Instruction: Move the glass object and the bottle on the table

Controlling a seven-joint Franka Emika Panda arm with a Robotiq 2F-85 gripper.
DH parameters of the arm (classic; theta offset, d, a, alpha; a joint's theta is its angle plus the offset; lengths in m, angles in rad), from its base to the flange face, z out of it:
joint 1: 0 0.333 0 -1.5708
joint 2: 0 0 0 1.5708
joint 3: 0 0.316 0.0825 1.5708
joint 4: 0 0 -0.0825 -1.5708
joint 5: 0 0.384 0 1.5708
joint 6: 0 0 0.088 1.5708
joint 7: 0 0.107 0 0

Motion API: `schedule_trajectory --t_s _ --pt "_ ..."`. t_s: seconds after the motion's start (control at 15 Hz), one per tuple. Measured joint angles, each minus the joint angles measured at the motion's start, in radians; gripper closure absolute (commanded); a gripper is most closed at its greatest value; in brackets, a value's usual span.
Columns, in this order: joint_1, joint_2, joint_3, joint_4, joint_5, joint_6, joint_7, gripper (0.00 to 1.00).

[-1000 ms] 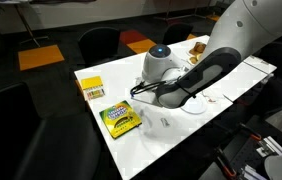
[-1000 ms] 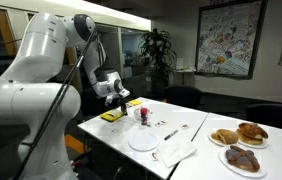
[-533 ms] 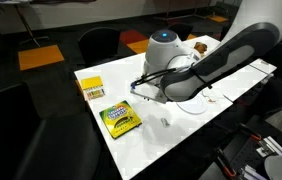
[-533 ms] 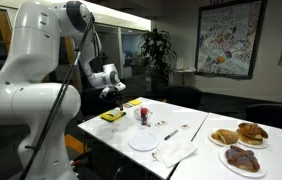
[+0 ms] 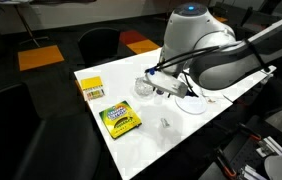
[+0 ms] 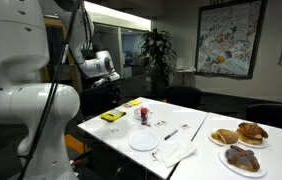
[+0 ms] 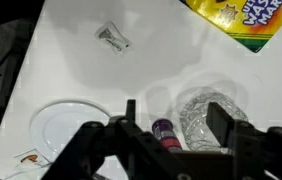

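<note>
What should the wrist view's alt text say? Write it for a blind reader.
Open gripper above a white table, a small bottle and glass dish showing between its fingers. A white plate lies beside them; a marker box sits farther off.

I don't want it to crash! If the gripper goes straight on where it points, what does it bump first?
Probably the table top, near the small packet; depth is hard to judge.
</note>
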Motion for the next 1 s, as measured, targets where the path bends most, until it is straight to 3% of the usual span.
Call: schedule_trajectory --t_s 0.27,0.6,1.0 --pt "-0.142 -0.099 0.089 -0.114 -0.012 -0.004 0.008 0.0" --pt "-0.298 -0.135 0.122 -0.179 -0.042 0.011 -0.01 0.0" --pt "-0.383 -0.076 0.124 -0.141 -0.139 0.096 -0.01 0.0"
